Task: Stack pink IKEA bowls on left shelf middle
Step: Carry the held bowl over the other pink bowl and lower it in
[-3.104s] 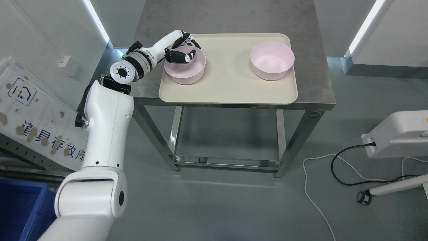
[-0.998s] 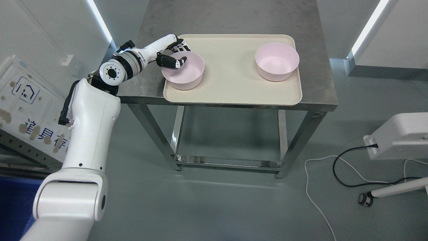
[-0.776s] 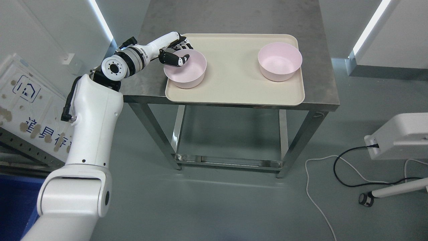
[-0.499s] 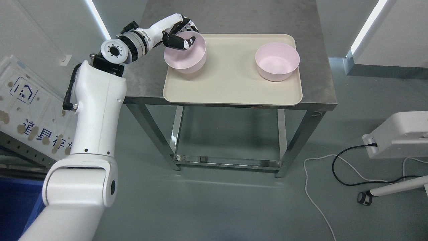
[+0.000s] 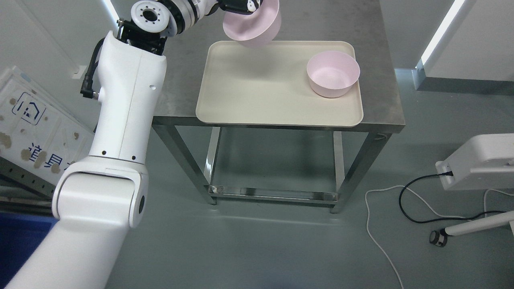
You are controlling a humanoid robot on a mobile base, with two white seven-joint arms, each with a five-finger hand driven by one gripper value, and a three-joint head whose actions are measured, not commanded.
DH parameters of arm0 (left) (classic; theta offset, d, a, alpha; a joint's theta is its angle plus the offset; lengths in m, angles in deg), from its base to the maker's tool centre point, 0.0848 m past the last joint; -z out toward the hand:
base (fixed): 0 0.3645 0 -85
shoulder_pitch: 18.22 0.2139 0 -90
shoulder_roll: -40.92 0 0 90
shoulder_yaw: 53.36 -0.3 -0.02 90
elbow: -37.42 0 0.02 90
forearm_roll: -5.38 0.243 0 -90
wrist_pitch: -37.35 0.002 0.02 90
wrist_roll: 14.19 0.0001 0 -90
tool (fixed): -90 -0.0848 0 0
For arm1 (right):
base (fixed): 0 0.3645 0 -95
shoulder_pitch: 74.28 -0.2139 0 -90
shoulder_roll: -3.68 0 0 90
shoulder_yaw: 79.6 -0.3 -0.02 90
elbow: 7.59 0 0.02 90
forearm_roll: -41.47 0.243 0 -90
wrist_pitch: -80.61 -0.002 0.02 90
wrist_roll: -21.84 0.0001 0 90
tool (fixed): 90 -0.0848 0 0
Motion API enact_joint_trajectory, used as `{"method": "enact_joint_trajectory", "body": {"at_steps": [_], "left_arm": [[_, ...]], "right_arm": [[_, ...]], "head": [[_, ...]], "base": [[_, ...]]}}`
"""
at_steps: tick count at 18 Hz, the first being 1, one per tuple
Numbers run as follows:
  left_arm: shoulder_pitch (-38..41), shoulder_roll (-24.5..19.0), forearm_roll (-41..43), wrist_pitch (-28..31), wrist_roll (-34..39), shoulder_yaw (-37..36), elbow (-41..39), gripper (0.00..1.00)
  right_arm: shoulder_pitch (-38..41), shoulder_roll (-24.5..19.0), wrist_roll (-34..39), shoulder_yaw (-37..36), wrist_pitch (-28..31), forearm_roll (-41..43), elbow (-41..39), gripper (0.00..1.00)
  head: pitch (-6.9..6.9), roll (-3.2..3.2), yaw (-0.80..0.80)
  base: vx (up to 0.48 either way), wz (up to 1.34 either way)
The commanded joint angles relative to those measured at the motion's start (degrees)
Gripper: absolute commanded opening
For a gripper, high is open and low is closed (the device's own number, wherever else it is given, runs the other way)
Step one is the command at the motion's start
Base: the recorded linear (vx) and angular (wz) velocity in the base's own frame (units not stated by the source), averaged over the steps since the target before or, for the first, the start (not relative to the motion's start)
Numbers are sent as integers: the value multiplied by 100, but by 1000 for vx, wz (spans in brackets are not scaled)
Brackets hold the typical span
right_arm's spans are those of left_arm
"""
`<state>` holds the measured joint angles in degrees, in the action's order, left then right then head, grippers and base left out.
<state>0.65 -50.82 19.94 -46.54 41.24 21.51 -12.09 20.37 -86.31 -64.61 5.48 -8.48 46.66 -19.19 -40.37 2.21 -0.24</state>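
Fingers [image 5: 241,5] of the left hand [image 5: 235,5] are gripping the rim of one pink bowl [image 5: 252,25], thumb side tucked inside the bowl, and are holding it tilted in the air above the far left corner of the tray [image 5: 257,96]. Much of the hand is running off the top edge of the head view, so the grip is only partly showing. That bowl is hanging clear of the tray, casting a soft shadow on it.

A second pink bowl [image 5: 333,73] is sitting upright on the tray's right side, well apart from the lifted one and untouched. Judging from this, the task is sitting at an early stage: one bowl is being carried, none is stacked yet, and the bowl that is meant to receive the lifted one is appearing in the view. Carrying the first bowl there and nesting the two are remaining.

The cream tray is lying on a steel tabletop [image 5: 381,48] with bare metal showing around it, on a frame of metal legs. Around it, a grey floor [image 5: 257,249] is stretching out, with a black cable [image 5: 417,188] and a white cable looping at the right toward a white unit [image 5: 482,160], and a white printed panel [image 5: 36,128] is leaning at the left. No right arm is showing.
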Motion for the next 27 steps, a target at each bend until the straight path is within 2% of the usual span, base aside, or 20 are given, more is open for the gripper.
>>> {"method": "enact_joint_trajectory", "body": {"at_steps": [1, 6, 10, 16, 27], "left_arm": [[-472, 73, -1349, -30, 896, -2904, -24, 2], [-472, 73, -1912, -276, 1908, -4205, -331, 2], [-472, 73, -1966, -268, 2288, -4788, -288, 2], [-463, 73, -2212, -224, 2534, -4868, -270, 2], [-463, 73, -2186, -259, 2737, -4798, 319, 7]], "right_arm": [[0, 100, -4, 0, -4, 0, 0, 100], [0, 100, -4, 0, -4, 0, 0, 100], [0, 100, -4, 0, -4, 0, 0, 100], [0, 100, -12, 0, -4, 0, 0, 100], [0, 100, -12, 0, -4, 0, 0, 100]], "head": [[0, 0, 0], [0, 0, 0], [0, 0, 0], [0, 0, 0], [0, 0, 0]], "base": [[0, 0], [0, 0], [0, 0], [0, 0], [0, 0]]}}
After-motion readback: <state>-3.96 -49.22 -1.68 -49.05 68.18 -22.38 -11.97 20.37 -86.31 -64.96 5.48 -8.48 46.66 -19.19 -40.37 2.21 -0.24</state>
